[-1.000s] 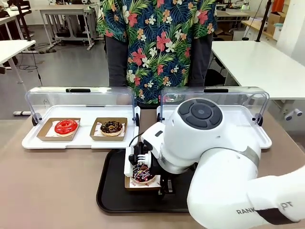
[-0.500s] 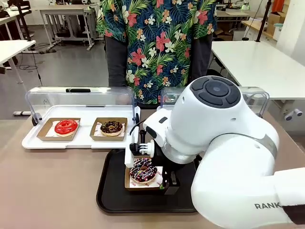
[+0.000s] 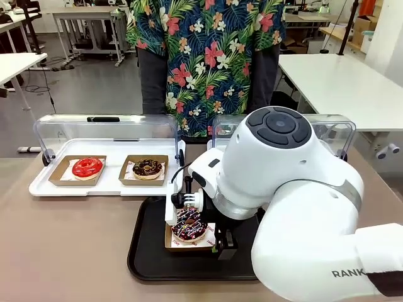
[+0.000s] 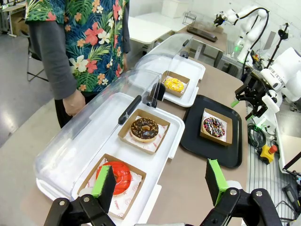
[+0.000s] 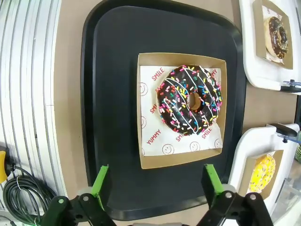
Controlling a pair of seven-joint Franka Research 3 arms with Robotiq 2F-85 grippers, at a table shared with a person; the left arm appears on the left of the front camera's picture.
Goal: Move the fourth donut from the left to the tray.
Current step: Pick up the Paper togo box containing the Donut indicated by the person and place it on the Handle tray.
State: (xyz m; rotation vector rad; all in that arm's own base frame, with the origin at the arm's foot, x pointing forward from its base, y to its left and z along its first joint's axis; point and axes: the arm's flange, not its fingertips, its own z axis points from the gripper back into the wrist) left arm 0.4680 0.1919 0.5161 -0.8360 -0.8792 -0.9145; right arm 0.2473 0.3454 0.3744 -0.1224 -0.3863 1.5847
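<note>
The right jaws (image 5: 154, 181) stand wide and empty, green pads spread to either side, with the fourth donut (image 5: 189, 100) straight ahead of them and clear of both pads. It sits in its small brown cardboard dish (image 5: 182, 110), flat on the tray (image 5: 110, 94), so the placement looks done by my reading. The left jaws (image 4: 159, 181) are likewise wide and hold nothing, hanging well apart from the tray, with a red donut (image 4: 116, 175) nearest ahead of them, a crumb-topped chocolate donut (image 4: 144, 128) beyond, and a yellow donut (image 4: 174, 84) farther off. The main risk from here is a pad or finger catching the dish's thin raised wall as the right arm pulls away: the cardboard is light and the tray's plastic looks smooth and slick, so a snag could drag or tip it. The glaze is glossy and soft-looking, dark brown striped with white, with coloured sprinkles, and would smear on contact. The paper liner is thin and printed. The tray is matte black, round-cornered, with a low rim, lying on a brown surface (image 3: 63, 245).
</note>
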